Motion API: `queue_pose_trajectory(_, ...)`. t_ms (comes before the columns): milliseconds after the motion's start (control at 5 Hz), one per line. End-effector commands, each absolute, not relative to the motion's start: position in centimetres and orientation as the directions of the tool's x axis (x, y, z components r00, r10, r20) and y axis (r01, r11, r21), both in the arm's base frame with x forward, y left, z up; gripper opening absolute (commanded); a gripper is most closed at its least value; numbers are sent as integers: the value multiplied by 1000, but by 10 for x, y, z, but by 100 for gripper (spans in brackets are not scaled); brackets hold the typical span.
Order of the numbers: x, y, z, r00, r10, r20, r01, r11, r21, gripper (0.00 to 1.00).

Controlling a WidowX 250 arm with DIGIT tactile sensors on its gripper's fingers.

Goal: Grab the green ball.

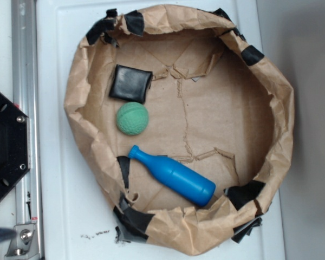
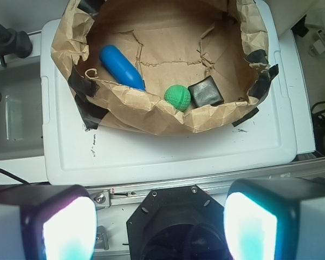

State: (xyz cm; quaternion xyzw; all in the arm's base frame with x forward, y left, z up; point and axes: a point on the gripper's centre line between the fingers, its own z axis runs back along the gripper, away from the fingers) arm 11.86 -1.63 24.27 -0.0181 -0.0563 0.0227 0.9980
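Ball (image 2: 177,97) lies in paper nest (image 2: 151,116), touching black pad (image 2: 206,91), near blue bottle (image 2: 121,67). Gripper (image 2: 160,227) spread wide, empty, well apart from ball.

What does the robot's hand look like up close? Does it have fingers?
In the wrist view, the hand shows two chunky, blocky fingers, dark grey on the outside. Their inner faces glow whitish with a turquoise tint. Between them sits a black, many-sided base plate with small silver screws. No cables on the hand are visible.
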Motion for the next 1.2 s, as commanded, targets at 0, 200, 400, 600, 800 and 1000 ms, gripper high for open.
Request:
queue_pose_trajectory(0,119,-16,243,993,47,112,-43,998,-39,100)
queue_pose_trajectory(200,169,-20,229,981,-84,172,91,995,-30,100)
queue_pose_trajectory(400,210,-19,196,986,-108,129,108,994,13,100)
queue_pose_trajectory(600,221,-13,158,994,-99,52,98,995,14,100)
queue_pose_trajectory(800,219,1,122,991,-135,-1,135,991,-16,100)
queue_pose_trajectory(1000,202,15,118,996,-53,-66,58,995,79,100)
